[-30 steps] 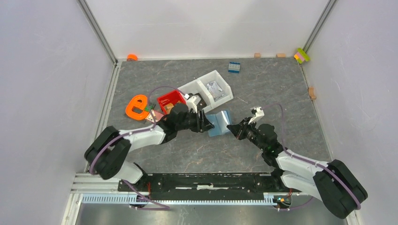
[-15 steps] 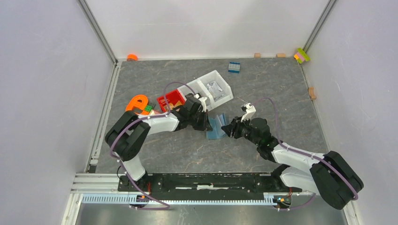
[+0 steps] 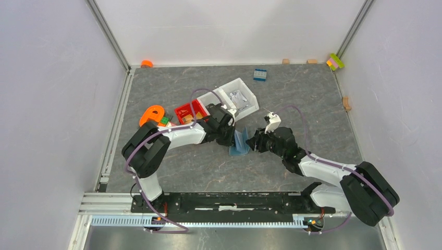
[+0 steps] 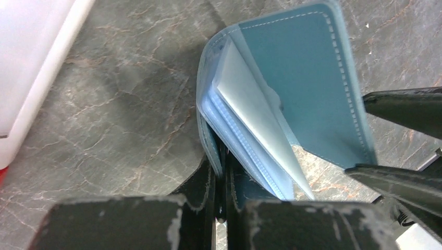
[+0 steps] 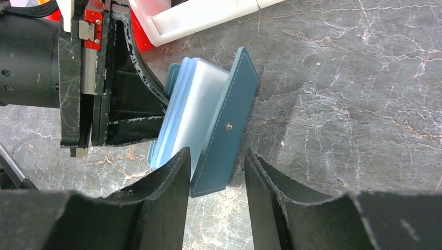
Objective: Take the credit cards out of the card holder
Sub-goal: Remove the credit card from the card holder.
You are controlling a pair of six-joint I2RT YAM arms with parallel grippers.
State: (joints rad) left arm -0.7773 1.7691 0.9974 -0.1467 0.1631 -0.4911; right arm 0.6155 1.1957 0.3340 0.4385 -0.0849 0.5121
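The card holder (image 3: 241,141) is a teal wallet held half open, standing on edge on the grey floor between my two grippers. My left gripper (image 4: 221,172) is shut on its left cover near the fold; it also shows in the top view (image 3: 229,136). Pale blue sleeves (image 4: 250,120) fan out inside. My right gripper (image 5: 216,156) is open and its fingers straddle the end of the free teal cover (image 5: 229,125), with a gap on the right side. No tan credit cards show; they are hidden or out of view.
White bins (image 3: 237,99) and a red bin (image 3: 188,111) stand just behind the left gripper. An orange object (image 3: 151,113) lies at the left. A blue studded brick (image 3: 259,74) lies further back. Small blocks (image 3: 335,61) line the back and right walls.
Both grippers have moved down. The wallet has gone from lying spread out to standing half folded. The right gripper has opened, and its fingers now straddle the free cover.
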